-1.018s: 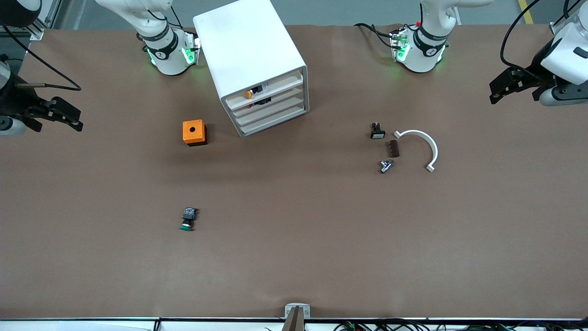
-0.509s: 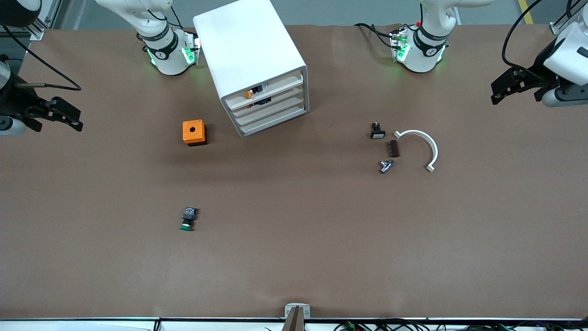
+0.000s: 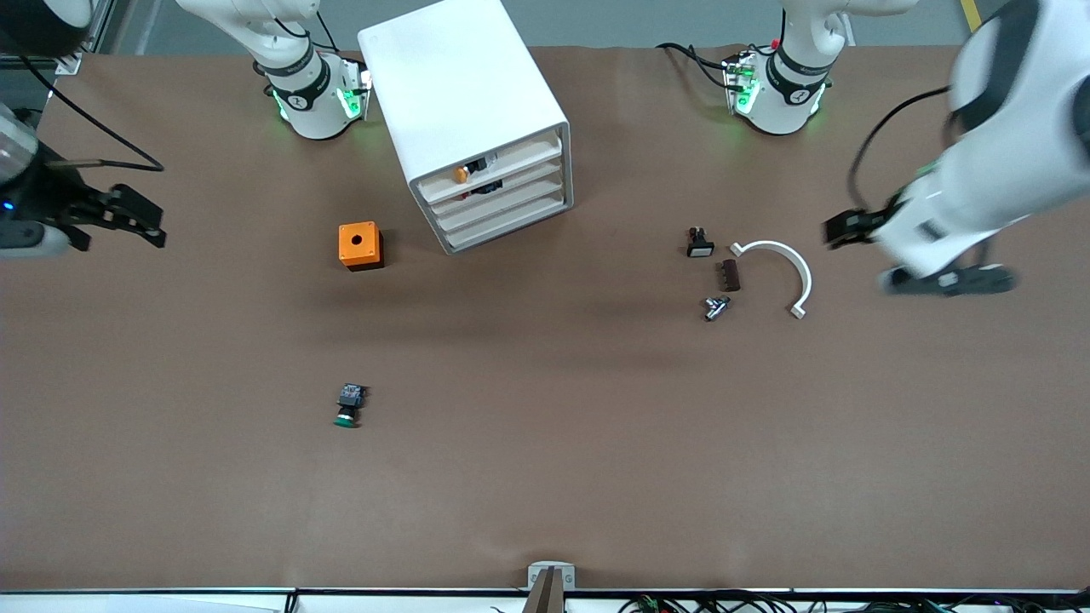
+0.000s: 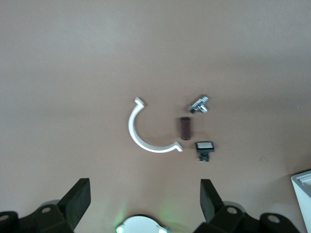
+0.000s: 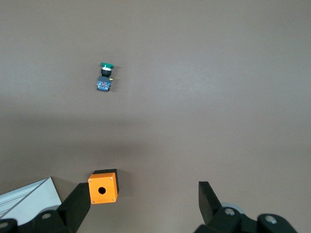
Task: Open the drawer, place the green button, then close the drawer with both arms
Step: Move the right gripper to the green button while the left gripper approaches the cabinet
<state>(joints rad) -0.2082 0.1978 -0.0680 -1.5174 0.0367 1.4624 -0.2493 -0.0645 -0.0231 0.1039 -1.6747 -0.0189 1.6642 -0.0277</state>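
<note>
The green-capped button (image 3: 347,407) lies on its side on the brown table, nearer to the front camera than the orange box; it also shows in the right wrist view (image 5: 103,76). The white drawer unit (image 3: 477,119) stands between the arm bases, with all drawers pushed in. My right gripper (image 3: 152,225) hangs open and empty over the right arm's end of the table, fingers wide in the right wrist view (image 5: 143,204). My left gripper (image 3: 845,230) is open and empty over the table beside the white arc, and shows in the left wrist view (image 4: 146,201).
An orange box (image 3: 360,245) with a round hole sits beside the drawer unit. An orange-capped button (image 3: 461,174) shows at the top drawer. A black-and-white switch part (image 3: 700,243), a brown piece (image 3: 731,275), a metal piece (image 3: 715,306) and a white arc (image 3: 783,268) lie together.
The left arm has swung in from the table's end toward the white arc and nearer the camera. The right gripper has shifted slightly toward the middle. Nothing on the table moved.
</note>
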